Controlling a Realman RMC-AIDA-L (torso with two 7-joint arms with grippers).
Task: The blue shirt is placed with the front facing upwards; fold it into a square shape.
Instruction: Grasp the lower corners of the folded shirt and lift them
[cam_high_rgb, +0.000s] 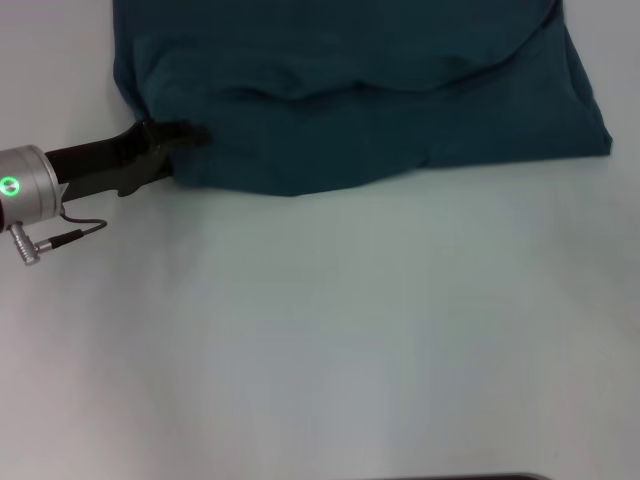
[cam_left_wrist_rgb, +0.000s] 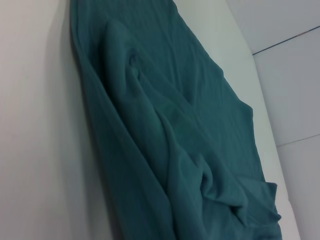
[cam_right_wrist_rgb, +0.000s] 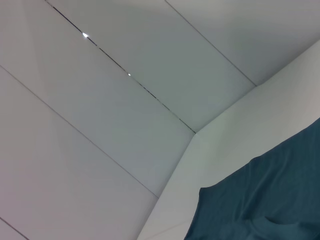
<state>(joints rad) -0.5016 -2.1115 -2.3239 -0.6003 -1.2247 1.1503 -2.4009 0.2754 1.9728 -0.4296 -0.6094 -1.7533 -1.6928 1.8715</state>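
While the left gripper (cam_high_rgb: 192, 136) sat at the near-left corner of the blue shirt (cam_high_rgb: 360, 110), its dark fingertips were buried in the hem there; I couldn't tell whether the jaws were clamped on cloth or just resting against it. The arm came in low from the robot's left, almost flat to the white table (cam_high_rgb: 330, 330).

The shirt lay at the far edge of the table, running out of the head view at the top. It looked already doubled over: a curved fold edge ran across the upper right, with a soft ridge across the middle. No chest lettering or collar showed. The near hem was uneven, sagging toward the middle. The left wrist view showed the same fabric (cam_left_wrist_rgb: 165, 130) with deep wrinkles bunched toward one end, so the layers weren't flat.

The right gripper was not visible in any view. Its wrist camera caught only a corner of the shirt (cam_right_wrist_rgb: 265, 200), the table edge and the white wall panels beyond, so that arm was probably parked off to the side.

My read: mid-fold, left corner being gripped for the next fold. The next move would need a firm pinch through all layers, a lift high enough to clear the bunching, then a carry across to the opposite edge. Wrinkles likely need smoothing, or the square comes out crooked.
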